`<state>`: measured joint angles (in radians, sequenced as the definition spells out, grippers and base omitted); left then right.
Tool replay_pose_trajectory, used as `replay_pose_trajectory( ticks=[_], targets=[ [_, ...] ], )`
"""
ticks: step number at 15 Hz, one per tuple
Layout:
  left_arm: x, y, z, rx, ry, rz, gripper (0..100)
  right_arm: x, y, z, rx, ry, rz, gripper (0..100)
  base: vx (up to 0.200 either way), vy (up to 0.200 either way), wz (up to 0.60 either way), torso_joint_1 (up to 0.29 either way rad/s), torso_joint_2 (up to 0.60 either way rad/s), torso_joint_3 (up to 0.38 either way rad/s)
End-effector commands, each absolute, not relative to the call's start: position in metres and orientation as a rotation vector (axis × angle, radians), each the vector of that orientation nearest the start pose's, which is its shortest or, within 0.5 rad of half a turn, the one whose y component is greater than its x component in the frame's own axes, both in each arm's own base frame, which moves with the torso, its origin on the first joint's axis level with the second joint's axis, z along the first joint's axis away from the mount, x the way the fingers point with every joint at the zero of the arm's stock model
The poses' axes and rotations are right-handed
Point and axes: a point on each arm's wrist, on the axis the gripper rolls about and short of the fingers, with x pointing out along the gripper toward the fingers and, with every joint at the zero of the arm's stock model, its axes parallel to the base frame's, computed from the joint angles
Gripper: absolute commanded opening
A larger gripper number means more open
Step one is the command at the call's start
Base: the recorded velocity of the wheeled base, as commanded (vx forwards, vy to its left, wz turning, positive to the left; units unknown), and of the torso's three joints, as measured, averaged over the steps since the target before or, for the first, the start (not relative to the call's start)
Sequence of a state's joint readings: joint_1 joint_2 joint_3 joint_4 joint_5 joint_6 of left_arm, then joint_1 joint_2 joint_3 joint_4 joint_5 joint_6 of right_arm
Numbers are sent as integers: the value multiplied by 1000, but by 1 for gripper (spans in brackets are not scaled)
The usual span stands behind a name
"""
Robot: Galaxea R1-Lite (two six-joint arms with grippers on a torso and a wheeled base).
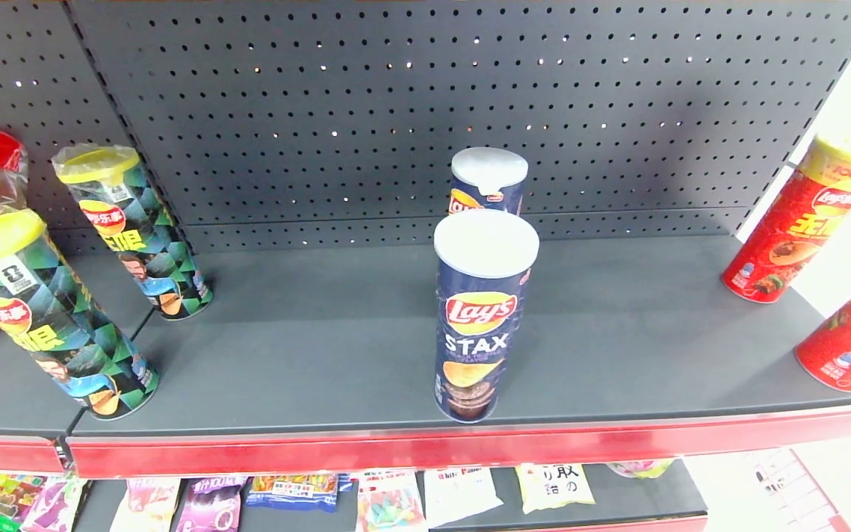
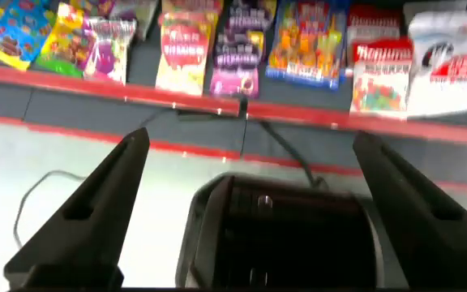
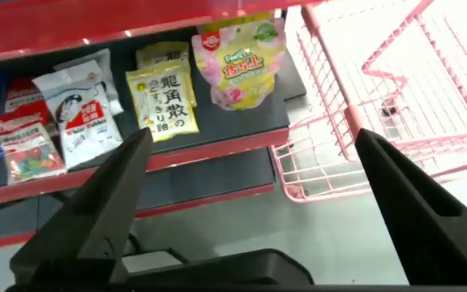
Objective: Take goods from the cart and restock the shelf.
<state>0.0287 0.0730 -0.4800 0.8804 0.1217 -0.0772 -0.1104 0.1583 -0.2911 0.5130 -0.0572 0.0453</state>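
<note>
- Shelf (image 1: 322, 332) recorded in the head view, its dark deck edged in red. Two blue chip cans stood upright near mid-shelf: the front can (image 1: 481, 318) close to the red edge, the rear can (image 1: 488, 181) right behind it, against the pegboard back.
- Two green-patterned cans (image 1: 130, 229) with yellow lids were noted at the left and two red cans (image 1: 795, 222) at the right. Bare deck lay either side of the blue pair.
- Left gripper (image 2: 250, 138) was seen low, before the lower shelves of snack bags (image 2: 185, 49). Its fingers were spread wide, with nothing between them.
- Right gripper (image 3: 251, 134) was likewise spread and empty. The pink wire cart (image 3: 428, 146) stood just beside it, next to a lower shelf of packets (image 3: 164, 101). The cart's contents could not be made out.
- Step judged: between placements, with no item in hand, so a fresh pick from the cart was due.
- Next move judged to call for the right gripper, nearest the cart, to be brought over an item and closed about its body.
- The item would then need to be lifted to the chip-can shelf and set upright on the bare deck, well apart from the standing cans so none is toppled.
</note>
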Motion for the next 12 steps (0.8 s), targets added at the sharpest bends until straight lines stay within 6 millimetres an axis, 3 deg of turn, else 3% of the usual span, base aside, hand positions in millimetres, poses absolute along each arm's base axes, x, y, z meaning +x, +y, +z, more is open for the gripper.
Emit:
replay_pose_trajectory(
  ticks=[1,4,7,8,10,12],
  targets=[
    [-76,2,101,-53,409,143,100,-42,4,98,58,341,-190,100,0,0,0,0,0,0],
    [-52,2,101,-63,192,86,100,-28,6,104,-14,133,-35,100,0,0,0,0,0,0],
    [-36,1,100,-31,2,52,100,-14,5,93,-97,-56,-1,100,0,0,0,0,0,0],
    [-23,2,80,-29,-46,75,100,-14,5,91,-89,-33,-9,100,0,0,0,0,0,0],
    [-24,3,80,-93,-29,160,100,-16,2,77,0,114,-161,100,0,0,0,0,0,0],
    [-24,3,79,-95,-27,158,100,-15,2,77,10,104,-157,100,0,0,0,0,0,0]
  ],
)
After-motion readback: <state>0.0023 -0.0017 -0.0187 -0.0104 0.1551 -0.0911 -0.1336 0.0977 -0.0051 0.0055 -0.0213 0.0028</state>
